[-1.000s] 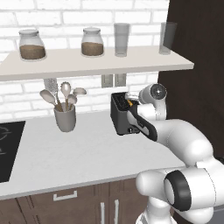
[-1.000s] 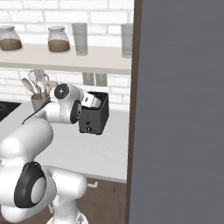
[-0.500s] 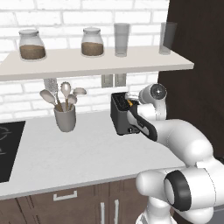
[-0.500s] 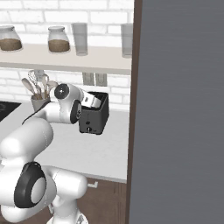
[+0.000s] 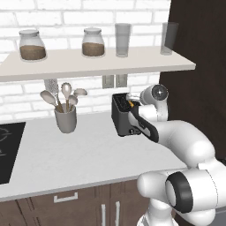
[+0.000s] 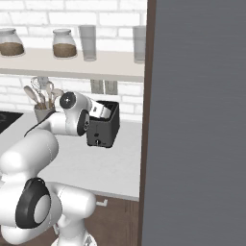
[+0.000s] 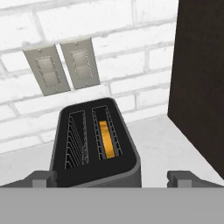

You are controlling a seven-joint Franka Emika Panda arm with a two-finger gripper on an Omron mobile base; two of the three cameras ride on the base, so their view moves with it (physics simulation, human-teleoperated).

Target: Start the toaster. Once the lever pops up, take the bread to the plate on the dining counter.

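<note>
Hand view: your gripper (image 7: 112, 178) hovers spread wide, just above the toaster (image 7: 94, 144).
Bread (image 7: 106, 139): sunk in the slot right of centre, lengthwise away from you.

Both base cameras look forward and down from behind the arm, sharing the boxy dark grey toaster (image 5: 125, 115) (image 6: 103, 129); the hand camera peers closely into its slots (image 7: 95, 144) just ahead of the fingertips.

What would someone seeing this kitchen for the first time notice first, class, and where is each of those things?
The big white robot arm fills the foreground, reaching over the grey worktop to the dark toaster by the brick wall. From the hand view, the open pincer hangs just above the toaster, with the golden bread sunk in one slot. Above, a shelf carries two jars and two glasses.
</note>
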